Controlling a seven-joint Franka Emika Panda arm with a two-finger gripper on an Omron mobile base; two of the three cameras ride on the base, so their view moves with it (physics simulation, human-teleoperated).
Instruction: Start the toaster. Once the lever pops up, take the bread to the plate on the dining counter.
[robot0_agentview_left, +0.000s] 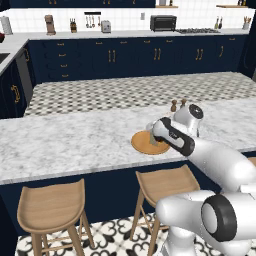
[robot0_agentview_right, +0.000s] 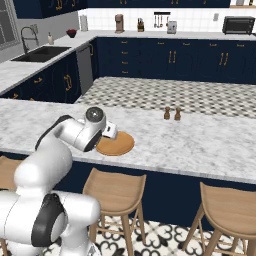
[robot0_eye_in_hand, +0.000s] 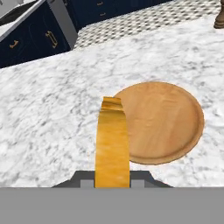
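Observation:
In the hand view my gripper is shut on the bread. The slice is seen edge-on, with its golden-brown crust standing upright between the fingertips. It hangs just over the near-left rim of the round orange-brown plate, which lies flat on the white-grey marble dining counter. From the base views the hand hovers low at the plate, near the counter's front edge. The silver toaster stands far off on the back worktop; its lever is too small to make out.
Two small brown shakers stand on the counter beyond the plate. Wooden stools line the counter's near side. A black toaster oven sits on the back worktop and a sink at the left.

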